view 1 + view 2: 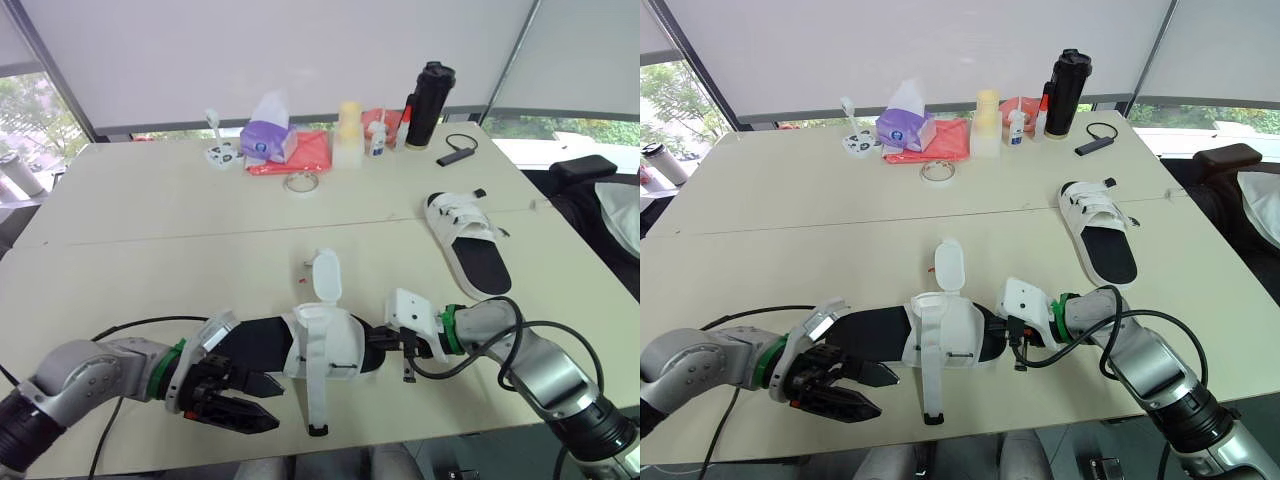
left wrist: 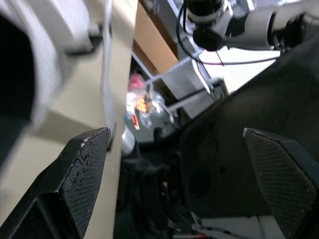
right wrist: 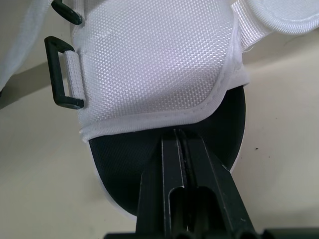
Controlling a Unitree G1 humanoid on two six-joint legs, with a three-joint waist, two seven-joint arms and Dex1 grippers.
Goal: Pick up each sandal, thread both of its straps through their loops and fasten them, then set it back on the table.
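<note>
Rests right gripper (image 3: 180,135), pressed together, on sandal (image 1: 325,345) toe; holds left gripper (image 1: 270,405) spread by heel; risks nudging ungripped sandal off table (image 1: 150,200)

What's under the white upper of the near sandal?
The black insole shows at the toe, where the shut right gripper points in. Farther under the white upper, everything is covered.

I can't read any words or numbers. The label on the little bottle (image 1: 377,138) at 12 o'clock is too small.
</note>
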